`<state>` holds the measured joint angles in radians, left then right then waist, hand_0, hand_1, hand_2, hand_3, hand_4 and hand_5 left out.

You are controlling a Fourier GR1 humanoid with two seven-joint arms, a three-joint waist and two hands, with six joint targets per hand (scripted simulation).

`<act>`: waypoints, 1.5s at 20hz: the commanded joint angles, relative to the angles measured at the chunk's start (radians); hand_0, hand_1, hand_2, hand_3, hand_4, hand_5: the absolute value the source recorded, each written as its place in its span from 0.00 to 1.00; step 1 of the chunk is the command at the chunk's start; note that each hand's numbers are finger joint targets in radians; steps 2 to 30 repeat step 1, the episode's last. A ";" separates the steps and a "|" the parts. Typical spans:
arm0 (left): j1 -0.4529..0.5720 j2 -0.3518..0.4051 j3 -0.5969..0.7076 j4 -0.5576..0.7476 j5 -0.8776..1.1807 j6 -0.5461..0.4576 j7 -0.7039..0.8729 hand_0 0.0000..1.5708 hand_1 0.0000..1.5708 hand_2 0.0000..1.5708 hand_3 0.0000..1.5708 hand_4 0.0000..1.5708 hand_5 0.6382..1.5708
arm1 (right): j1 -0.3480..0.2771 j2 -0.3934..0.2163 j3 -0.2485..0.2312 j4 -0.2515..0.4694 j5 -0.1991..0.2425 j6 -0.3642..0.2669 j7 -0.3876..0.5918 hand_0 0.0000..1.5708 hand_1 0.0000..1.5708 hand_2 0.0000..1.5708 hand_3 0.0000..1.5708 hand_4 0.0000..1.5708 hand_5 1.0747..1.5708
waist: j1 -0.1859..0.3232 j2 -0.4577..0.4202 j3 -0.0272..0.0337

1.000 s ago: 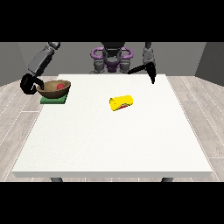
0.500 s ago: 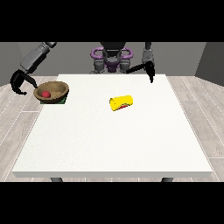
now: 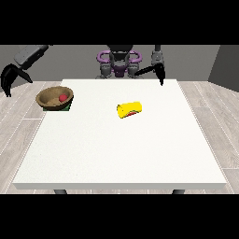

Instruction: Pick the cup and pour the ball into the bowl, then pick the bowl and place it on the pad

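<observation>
A brown bowl [image 3: 54, 98] rests on a green pad [image 3: 68, 108] at the table's left side, and a red ball [image 3: 62, 98] lies inside it. A yellow cup [image 3: 130, 110] lies on its side near the table's middle, its mouth facing left. The hand at the view's left [image 3: 9, 80] hangs open beyond the table's left edge, well apart from the bowl, holding nothing. The hand at the view's right [image 3: 160, 73] is raised over the table's far edge with its fingers pointing down, open and holding nothing.
The white table [image 3: 121, 154] fills most of the view, its front edge near the bottom. The robot's torso [image 3: 119, 63] stands behind the far edge. Wooden floor shows on both sides.
The hand at the view's left has let go of the bowl and moved up and out to the left. The bowl stays on the pad. The other hand has barely shifted.
</observation>
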<state>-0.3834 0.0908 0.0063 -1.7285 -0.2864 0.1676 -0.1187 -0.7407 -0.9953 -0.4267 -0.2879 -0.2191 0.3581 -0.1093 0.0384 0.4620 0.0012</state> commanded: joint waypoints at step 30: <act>0.075 -0.023 -0.021 0.064 0.006 -0.012 -0.004 0.00 0.00 0.00 0.00 0.00 1.00 | -0.030 -0.076 -0.024 -0.002 -0.040 0.116 0.101 0.00 0.00 0.12 0.18 0.00 0.86 | -0.004 -0.121 -0.0020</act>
